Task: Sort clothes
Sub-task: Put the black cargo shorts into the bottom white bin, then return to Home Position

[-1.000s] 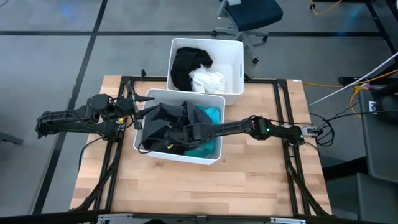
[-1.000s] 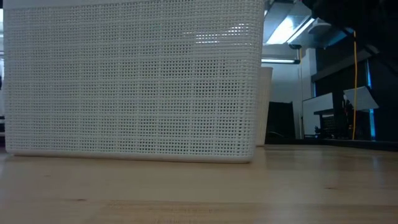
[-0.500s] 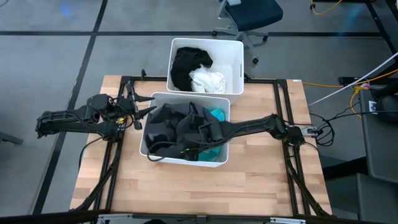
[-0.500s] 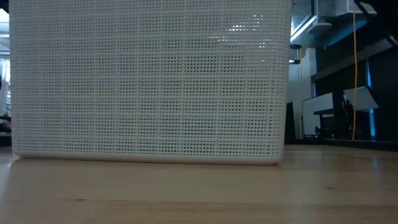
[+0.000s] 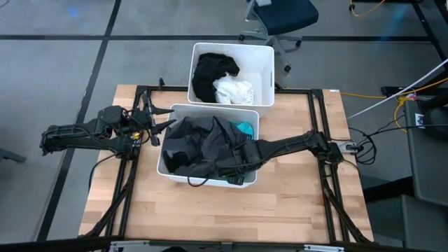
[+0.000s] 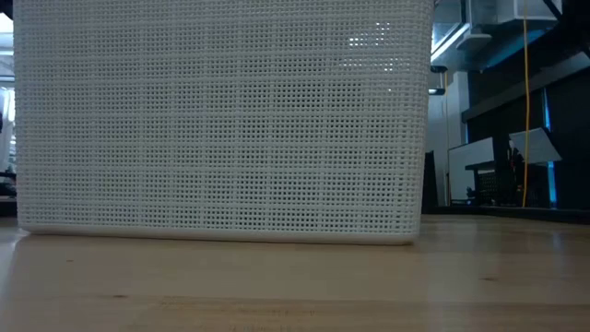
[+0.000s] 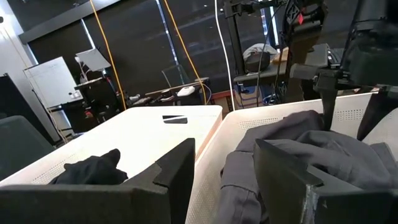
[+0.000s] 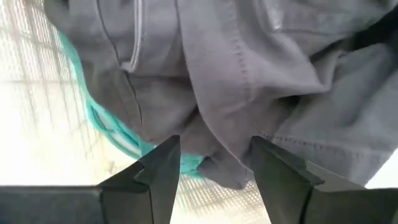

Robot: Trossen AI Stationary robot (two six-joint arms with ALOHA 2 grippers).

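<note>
The near white bin [image 5: 165, 174] holds a dark grey garment [image 5: 199, 143] lying over a teal one [image 5: 243, 128]. The far white bin [image 5: 268, 73] holds a black garment [image 5: 208, 73] and a white one [image 5: 233, 91]. My right gripper [image 5: 227, 166] is open, down inside the near bin at its near side. In the right wrist view its fingers [image 8: 163, 165] stand on either side of a fold of the grey garment [image 8: 224, 124]. My left gripper [image 5: 164, 120] is open and empty at the near bin's far left corner. My right gripper reaches down from the table's right, low among the clothes in the near bin. A fold of the dark grey garment [image 8: 221, 171] lies between its open fingers. I cannot tell whether the fingers touch it.
The near bin's mesh wall [image 6: 221, 120] fills most of the low view. Black frame rails [image 5: 133, 168] run along the table's left and right sides. Bare wood table [image 5: 224, 213] lies in front of the near bin.
My right gripper has gone toward the table's right inside the near bin. The bin has slid a little toward the table's right. The grey garment now covers more of the teal one.
</note>
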